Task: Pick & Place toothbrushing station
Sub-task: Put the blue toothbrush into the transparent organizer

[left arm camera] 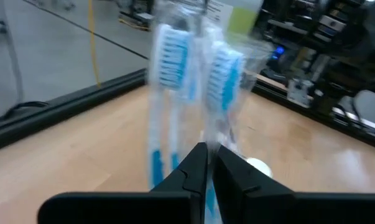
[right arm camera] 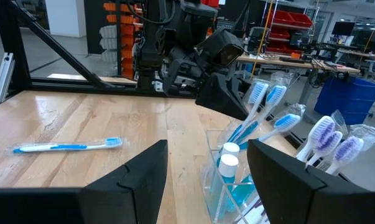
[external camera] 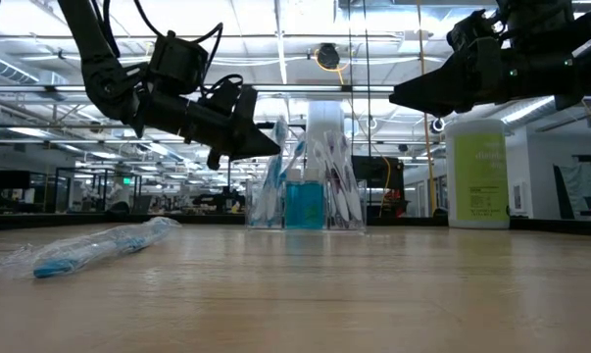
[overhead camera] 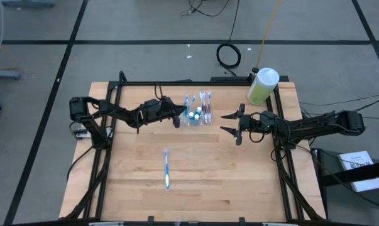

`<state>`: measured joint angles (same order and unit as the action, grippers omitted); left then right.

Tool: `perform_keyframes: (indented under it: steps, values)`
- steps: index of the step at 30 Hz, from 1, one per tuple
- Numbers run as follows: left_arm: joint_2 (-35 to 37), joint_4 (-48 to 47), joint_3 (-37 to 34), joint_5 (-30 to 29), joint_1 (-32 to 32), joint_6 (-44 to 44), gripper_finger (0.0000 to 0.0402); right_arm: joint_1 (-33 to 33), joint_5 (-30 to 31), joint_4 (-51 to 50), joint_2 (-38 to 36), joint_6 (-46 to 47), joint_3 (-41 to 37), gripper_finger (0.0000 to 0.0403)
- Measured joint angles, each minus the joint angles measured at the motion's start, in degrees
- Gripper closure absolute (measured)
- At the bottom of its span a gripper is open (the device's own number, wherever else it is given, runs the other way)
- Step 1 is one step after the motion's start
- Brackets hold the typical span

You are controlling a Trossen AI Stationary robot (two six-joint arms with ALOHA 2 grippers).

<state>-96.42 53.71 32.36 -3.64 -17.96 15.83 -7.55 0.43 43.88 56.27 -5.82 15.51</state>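
Note:
The toothbrushing station (overhead camera: 196, 117), a small see-through tray, stands on the table's far middle. It holds upright blue toothbrushes (right arm camera: 262, 115), purple ones (right arm camera: 327, 140) and white-capped little bottles (right arm camera: 227, 163). My left gripper (overhead camera: 178, 118) reaches its left side and is shut on a wrapped blue toothbrush (left arm camera: 226, 68) standing there. My right gripper (overhead camera: 230, 123) hovers open just right of the station, touching nothing. Another wrapped blue toothbrush (overhead camera: 166, 169) lies flat on the wood nearer the front. My left gripper (left arm camera: 209, 163) has the wrapped toothbrush's handle (left arm camera: 207, 199) in the narrow slit between its two fingers. The fingers come nearly level from the table's left, lying across the handle. The brush stands upright, bristle head up; the fingers hide its lower end.
A green bottle with a white cap (overhead camera: 263, 86) stands at the table's far right corner, behind my right arm. A black frame rail (overhead camera: 195, 82) runs along the far edge. Bare wood (overhead camera: 208, 188) spreads across the near half, around the lying toothbrush (external camera: 99, 247).

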Motion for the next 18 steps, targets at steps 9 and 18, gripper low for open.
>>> perform_keyframes:
  steps: [9, 18]
  values:
    - [0.0, -0.05, 0.0, 2.12, 0.02, 1.37, 0.0258, 0.0, 0.0, 0.01, 0.02, 0.0, 0.0, 0.019]
    - [0.42, 0.37, -0.02, 0.33, -0.02, 0.7, 0.0193, -0.02, 0.0, 0.02, 0.02, 0.0, 0.0, 0.019]
